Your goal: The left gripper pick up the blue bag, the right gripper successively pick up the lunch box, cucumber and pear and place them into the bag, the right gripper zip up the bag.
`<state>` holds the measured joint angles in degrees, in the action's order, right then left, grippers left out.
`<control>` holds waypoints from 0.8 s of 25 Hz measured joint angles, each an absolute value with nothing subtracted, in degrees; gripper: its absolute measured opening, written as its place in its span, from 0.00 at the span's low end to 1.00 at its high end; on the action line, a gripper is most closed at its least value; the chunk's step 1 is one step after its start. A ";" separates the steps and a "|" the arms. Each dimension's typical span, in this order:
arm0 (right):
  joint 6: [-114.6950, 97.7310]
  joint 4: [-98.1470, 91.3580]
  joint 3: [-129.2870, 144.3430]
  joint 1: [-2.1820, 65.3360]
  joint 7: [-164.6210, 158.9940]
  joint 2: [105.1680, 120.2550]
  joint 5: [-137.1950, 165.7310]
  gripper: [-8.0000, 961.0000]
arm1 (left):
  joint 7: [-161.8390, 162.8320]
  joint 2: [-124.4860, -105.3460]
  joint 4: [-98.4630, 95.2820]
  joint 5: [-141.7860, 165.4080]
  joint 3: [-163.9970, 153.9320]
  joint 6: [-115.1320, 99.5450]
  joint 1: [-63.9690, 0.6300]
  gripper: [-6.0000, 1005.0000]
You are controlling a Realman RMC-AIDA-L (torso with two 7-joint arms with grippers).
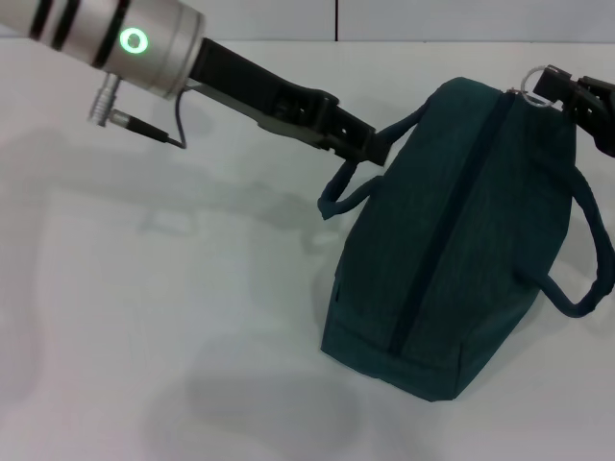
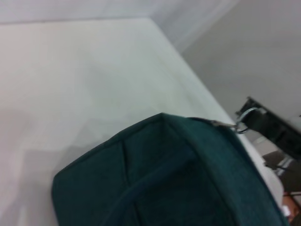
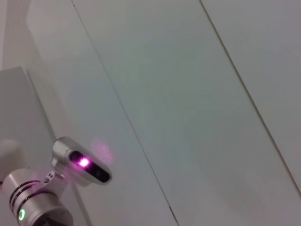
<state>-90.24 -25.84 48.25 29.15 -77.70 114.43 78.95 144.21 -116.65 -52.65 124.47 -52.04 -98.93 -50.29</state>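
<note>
Blue bag (image 1: pixel 461 240) sits on white table (image 1: pixel 144 288), zipped closed along its top. Left gripper (image 1: pixel 370 144) closing on the bag's near loop handle (image 1: pixel 360 178). Right gripper (image 1: pixel 567 96) at the bag's far end, pinching ring zipper pull (image 1: pixel 531 79).

A plain white table (image 1: pixel 144 317) fills the scene. Behind the table rises a pale wall (image 1: pixel 432 19), marked by one dark vertical seam.

Head camera looks down; both it and left wrist show the blue bag (image 1: pixel 461 240)
</note>
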 joint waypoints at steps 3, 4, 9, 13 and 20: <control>-90.33 -25.84 48.25 28.99 -77.69 114.44 78.99 0.05 | 144.45 -116.94 -50.74 125.13 -52.94 -98.81 -52.07 0.45; -90.37 -25.84 48.25 28.93 -77.69 114.48 78.99 0.05 | 144.45 -117.05 -50.48 125.21 -53.29 -98.75 -52.37 0.45; -90.55 -25.84 48.25 28.47 -77.59 114.61 79.02 0.05 | 144.79 -117.17 -48.95 125.31 -54.71 -98.91 -53.61 0.45; -90.97 -25.84 48.25 28.40 -77.53 114.66 79.02 0.05 | 145.57 -116.35 -47.17 123.45 -54.54 -100.45 -54.88 0.46; -91.70 -25.84 48.25 28.28 -77.52 114.73 79.02 0.05 | 147.37 -116.00 -46.95 121.67 -54.56 -102.67 -55.63 0.46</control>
